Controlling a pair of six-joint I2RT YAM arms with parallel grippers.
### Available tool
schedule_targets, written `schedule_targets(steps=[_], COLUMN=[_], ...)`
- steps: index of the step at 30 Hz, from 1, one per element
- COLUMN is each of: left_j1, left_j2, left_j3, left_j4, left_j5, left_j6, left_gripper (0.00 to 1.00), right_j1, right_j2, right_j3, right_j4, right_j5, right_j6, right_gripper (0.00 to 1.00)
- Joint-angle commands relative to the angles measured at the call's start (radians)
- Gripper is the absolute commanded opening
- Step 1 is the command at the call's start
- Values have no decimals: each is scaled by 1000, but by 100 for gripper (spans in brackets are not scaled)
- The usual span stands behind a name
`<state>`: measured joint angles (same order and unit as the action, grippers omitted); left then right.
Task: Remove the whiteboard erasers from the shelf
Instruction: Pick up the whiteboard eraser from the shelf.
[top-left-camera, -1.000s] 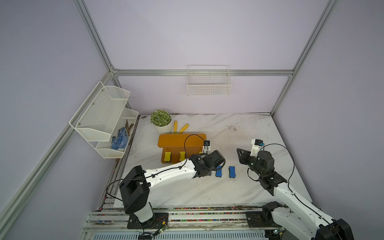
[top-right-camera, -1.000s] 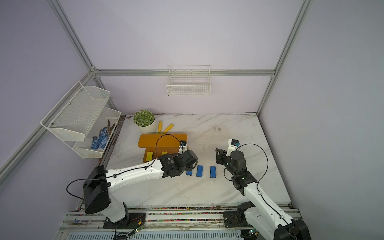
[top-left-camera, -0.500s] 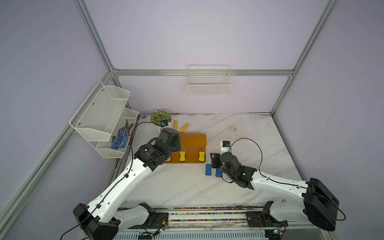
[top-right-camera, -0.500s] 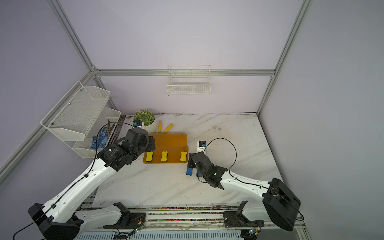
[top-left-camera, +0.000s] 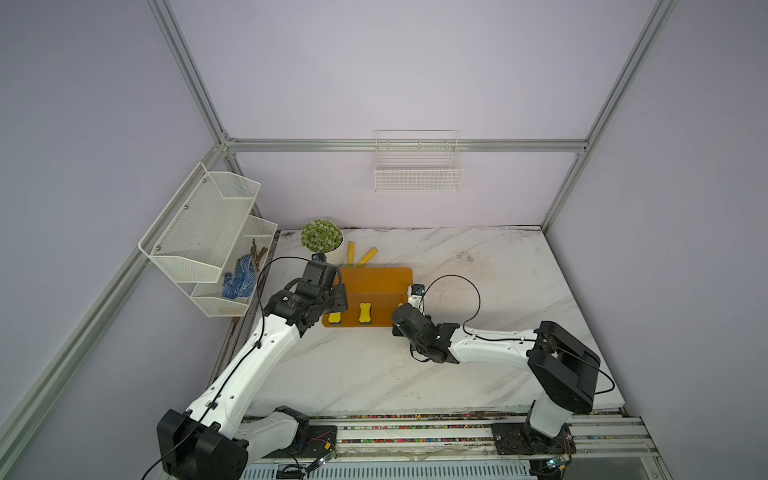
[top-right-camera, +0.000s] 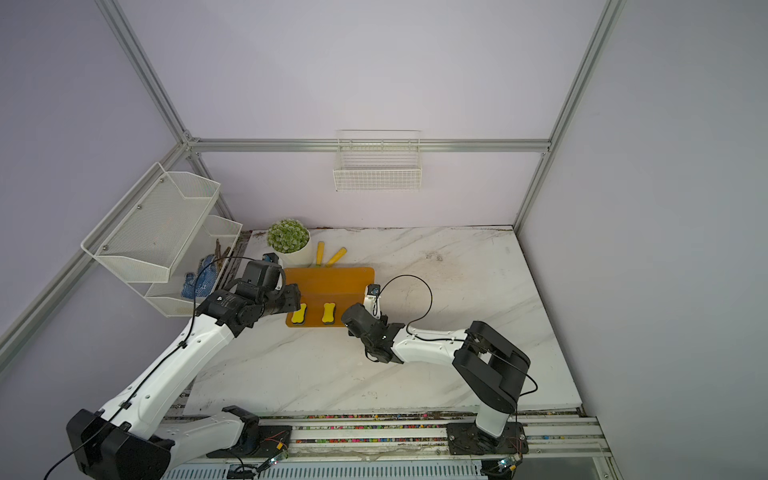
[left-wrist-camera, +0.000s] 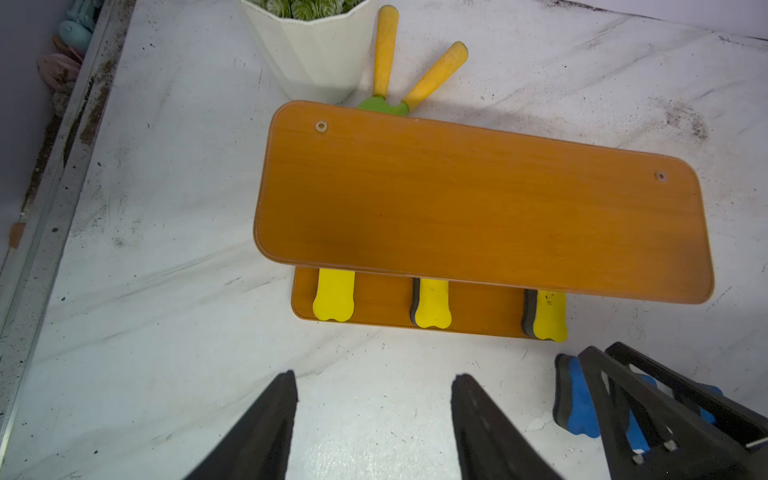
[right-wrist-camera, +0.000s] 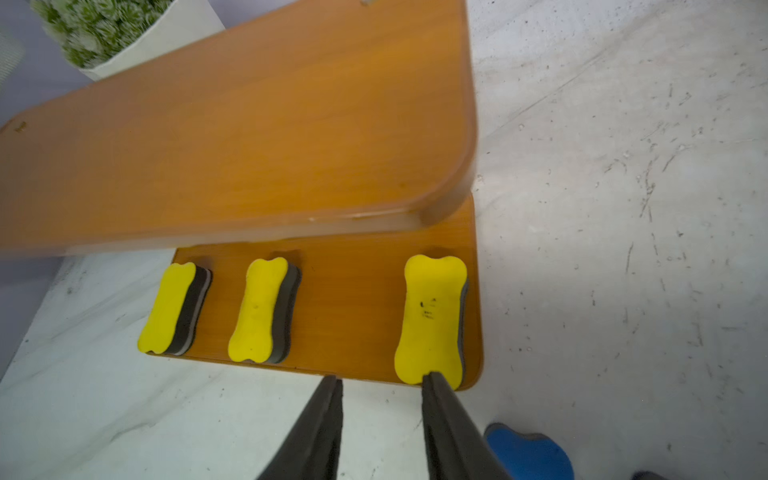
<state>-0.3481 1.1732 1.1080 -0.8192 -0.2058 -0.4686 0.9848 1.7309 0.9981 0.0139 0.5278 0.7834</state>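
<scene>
Yellow erasers (right-wrist-camera: 257, 309), three, sit in a row on the shelf (left-wrist-camera: 478, 199) lower tier. Blue erasers (left-wrist-camera: 575, 399) lie on the table (left-wrist-camera: 166, 249) beside it. The yellow one nearest the right gripper (right-wrist-camera: 381, 377) carries small black marks, possibly print, unreadable. Left gripper (left-wrist-camera: 376, 376) and right gripper: jaws apart, holding nothing.

This was a robot lab test cell: plain lilac walls (top-left-camera: 395, 75) framed by aluminium beams (top-left-camera: 407, 145), my left arm (top-left-camera: 257, 357) and right arm (top-left-camera: 490, 353) mounted on a rail (top-left-camera: 415, 432) along a marble-patterned tabletop (top-left-camera: 498, 266), a wire basket (top-left-camera: 417, 174) and mesh rack (top-left-camera: 199, 224) hung on the walls.
</scene>
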Motion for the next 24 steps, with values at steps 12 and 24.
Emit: schedule_targets(steps=[12,24], left_j1=[75,77], left_j2=[-75,-70], left_j3=[-66,-73], left_j4=[106,100], left_j5=[103,111], left_j6=[8,12], left_gripper=[63,63], right_j1=[1,-20], right_j2=[46,94], right_j3=[-134,-130], right_j4=[299,330], right_j5=[12,49], right_j6=[-169,-192], right_gripper=[55,58])
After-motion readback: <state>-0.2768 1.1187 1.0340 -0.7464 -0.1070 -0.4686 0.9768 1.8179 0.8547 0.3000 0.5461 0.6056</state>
